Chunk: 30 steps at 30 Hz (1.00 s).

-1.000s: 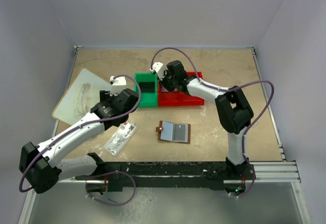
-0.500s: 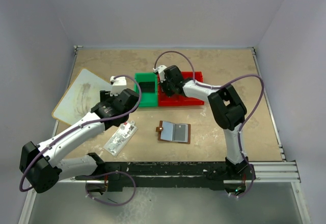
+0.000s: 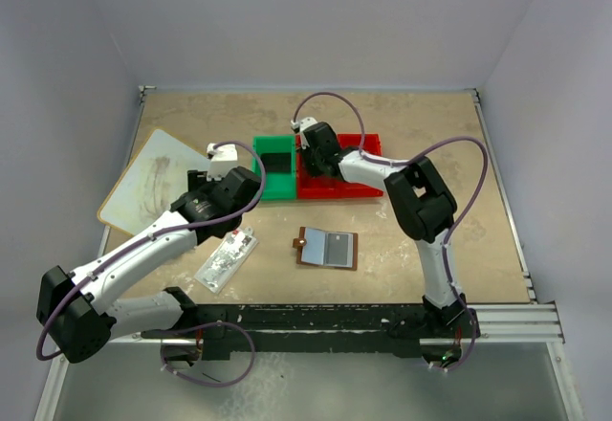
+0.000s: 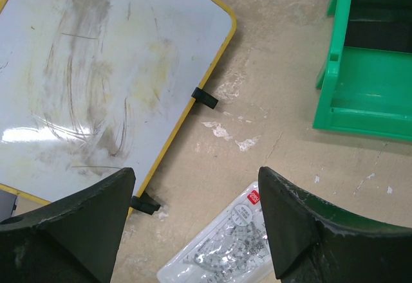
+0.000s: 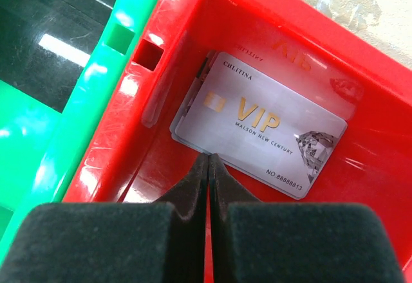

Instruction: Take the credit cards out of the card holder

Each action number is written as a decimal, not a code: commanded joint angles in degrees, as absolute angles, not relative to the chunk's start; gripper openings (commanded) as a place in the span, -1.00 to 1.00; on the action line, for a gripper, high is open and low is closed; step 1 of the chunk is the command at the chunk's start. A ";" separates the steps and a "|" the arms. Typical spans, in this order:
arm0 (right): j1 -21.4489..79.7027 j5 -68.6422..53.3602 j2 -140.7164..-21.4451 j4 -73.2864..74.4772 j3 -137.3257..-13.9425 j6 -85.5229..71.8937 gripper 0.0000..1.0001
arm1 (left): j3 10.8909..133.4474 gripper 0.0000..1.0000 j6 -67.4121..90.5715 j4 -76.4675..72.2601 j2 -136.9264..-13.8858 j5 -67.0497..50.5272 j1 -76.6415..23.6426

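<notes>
The brown card holder lies open on the table in front of the bins, its pale clear pocket facing up, with no gripper near it. A small stack of silver VIP credit cards lies flat in the left end of the red bin. My right gripper hangs in that bin, shut with nothing between its jaws, its tips at the near edge of the top card. From above, the right gripper sits over the red bin. My left gripper hovers open and holds nothing.
A green bin adjoins the red one on its left. A yellow-rimmed whiteboard lies at the far left. A clear packet with a protractor lies below the left gripper, near the green bin.
The right arm has swung left and its gripper has shifted slightly at the left end of the red bin, still shut. The left arm and the card holder have stayed put.
</notes>
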<state>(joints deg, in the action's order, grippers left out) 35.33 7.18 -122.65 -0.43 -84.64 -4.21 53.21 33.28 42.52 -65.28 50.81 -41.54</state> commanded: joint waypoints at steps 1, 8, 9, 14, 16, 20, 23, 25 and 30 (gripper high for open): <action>35.29 9.49 -122.65 0.47 -85.67 -4.31 -1.00 | 54.26 0.50 32.52 42.28 -64.64 51.66 -41.35; 35.57 2.59 -112.40 -0.57 -82.18 -3.35 -0.78 | 54.28 0.50 32.52 42.23 -64.52 51.10 -41.39; 35.53 0.72 -110.43 -0.92 -81.55 -3.09 -0.75 | 54.21 0.50 32.52 42.19 -64.45 50.78 -41.39; 35.51 -2.06 -101.12 -2.64 -75.52 -3.75 -0.62 | 53.95 0.50 32.17 41.56 -64.16 48.94 -41.37; 35.57 -0.80 -95.83 -5.33 -70.16 -5.97 -0.54 | 53.88 0.50 31.82 41.08 -64.06 47.88 -41.35; 35.58 1.68 -80.15 -11.21 -54.37 -15.85 -0.25 | 53.21 0.51 30.99 39.15 -63.70 43.11 -41.37; 35.36 -1.74 -69.47 -15.85 -40.65 -24.98 -0.04 | 53.51 0.51 31.14 36.42 -64.00 36.90 -41.40; 35.20 -5.69 -64.71 -16.24 -34.97 -29.43 0.02 | 53.24 0.52 31.85 32.59 -64.27 31.11 -41.46; 35.37 -8.21 -56.80 -10.94 -26.21 -35.70 -0.03 | 52.09 0.47 35.70 22.70 -69.42 18.85 -41.97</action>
